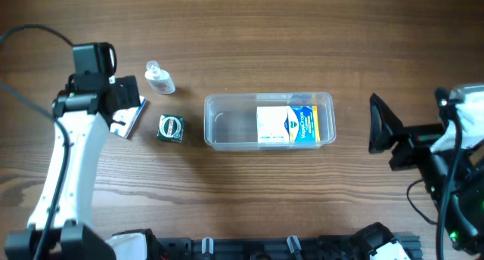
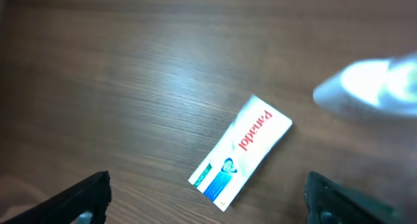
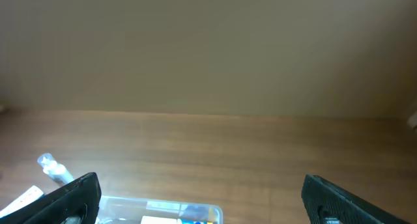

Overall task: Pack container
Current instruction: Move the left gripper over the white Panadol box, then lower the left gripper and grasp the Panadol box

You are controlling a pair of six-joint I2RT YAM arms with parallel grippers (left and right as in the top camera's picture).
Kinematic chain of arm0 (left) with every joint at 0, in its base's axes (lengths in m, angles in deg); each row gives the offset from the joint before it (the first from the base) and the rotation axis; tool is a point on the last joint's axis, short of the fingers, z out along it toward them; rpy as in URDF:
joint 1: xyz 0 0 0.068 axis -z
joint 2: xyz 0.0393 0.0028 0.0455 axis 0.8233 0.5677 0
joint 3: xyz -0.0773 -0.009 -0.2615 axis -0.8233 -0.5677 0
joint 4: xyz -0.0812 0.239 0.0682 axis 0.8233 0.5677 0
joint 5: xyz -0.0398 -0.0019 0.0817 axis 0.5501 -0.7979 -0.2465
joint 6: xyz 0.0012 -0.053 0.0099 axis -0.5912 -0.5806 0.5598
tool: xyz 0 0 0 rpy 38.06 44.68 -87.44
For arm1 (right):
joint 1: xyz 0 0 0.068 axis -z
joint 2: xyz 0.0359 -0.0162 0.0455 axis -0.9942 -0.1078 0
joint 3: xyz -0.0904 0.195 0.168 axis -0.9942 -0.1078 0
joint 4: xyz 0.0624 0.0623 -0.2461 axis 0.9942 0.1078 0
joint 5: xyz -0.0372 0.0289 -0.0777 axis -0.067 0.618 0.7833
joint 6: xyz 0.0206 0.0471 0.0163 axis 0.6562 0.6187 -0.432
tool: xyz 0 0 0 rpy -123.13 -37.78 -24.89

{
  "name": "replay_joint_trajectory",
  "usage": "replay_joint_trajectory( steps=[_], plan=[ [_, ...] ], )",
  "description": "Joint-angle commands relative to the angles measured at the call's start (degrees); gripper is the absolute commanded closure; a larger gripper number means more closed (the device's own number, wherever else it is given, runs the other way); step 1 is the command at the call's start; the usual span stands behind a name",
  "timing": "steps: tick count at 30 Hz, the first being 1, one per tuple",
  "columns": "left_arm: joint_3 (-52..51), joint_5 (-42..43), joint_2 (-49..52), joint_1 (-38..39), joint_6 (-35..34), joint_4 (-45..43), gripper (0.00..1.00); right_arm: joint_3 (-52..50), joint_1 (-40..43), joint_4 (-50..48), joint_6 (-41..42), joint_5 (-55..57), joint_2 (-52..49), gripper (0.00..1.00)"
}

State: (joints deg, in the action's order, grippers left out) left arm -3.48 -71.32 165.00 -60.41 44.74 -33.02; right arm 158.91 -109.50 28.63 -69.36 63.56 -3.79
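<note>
Container (image 1: pixel 269 122) sits midway between the left and right edges of the counter (image 1: pixel 249 33), with a blue-and-white box (image 1: pixel 286 125) lying in its right half. Left end effector (image 2: pixel 208 191) hangs with fingers spread wide above a Panadol box (image 2: pixel 241 151) toward the left edge, near a small bottle (image 1: pixel 159 78). Right end effector (image 3: pixel 199 191), also spread and empty, hovers toward the right edge.

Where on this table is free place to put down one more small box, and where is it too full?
Free: the left half of the container, beside the blue-and-white box; the wide table strip behind it; the strip in front. Crowded: left of it, where bottle, dark box, Panadol box and left gripper cluster.
</note>
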Motion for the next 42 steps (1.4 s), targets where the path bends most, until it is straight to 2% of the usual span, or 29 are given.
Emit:
replay_joint_trajectory(
  steps=[1,7,17,25,33,36,42],
  plan=[
    [0.68,4.39,3.54,-0.28,10.51,-0.15,0.05,0.11,0.22,0.26,-1.55,-1.36,-0.52,0.0],
    [0.68,4.81,8.13,-0.28,15.06,-0.48,0.04,0.09,0.22,0.28,-1.55,-1.36,-1.49,0.0],
    [0.66,5.09,13.79,-0.39,25.7,0.09,0.09,0.0,0.22,0.5,-1.57,-1.36,-1.75,0.0],
    [0.66,5.75,19.02,-2.29,25.11,-0.02,0.09,0.0,0.22,0.52,-1.57,-1.36,-1.75,0.0],
    [0.66,10.69,20.52,-7.63,25.29,-2.6,0.09,0.0,0.22,2.27,-1.55,-1.36,-1.75,0.0],
    [0.66,14.51,21.79,-9.25,27.54,-2.78,0.11,0.0,0.22,4.22,-1.57,-1.36,-1.75,0.0],
    [0.68,14.64,22.62,-9.09,28.83,-4.72,0.12,0.0,0.22,6.97,-1.55,-1.36,-1.75,0.0]
  ],
)
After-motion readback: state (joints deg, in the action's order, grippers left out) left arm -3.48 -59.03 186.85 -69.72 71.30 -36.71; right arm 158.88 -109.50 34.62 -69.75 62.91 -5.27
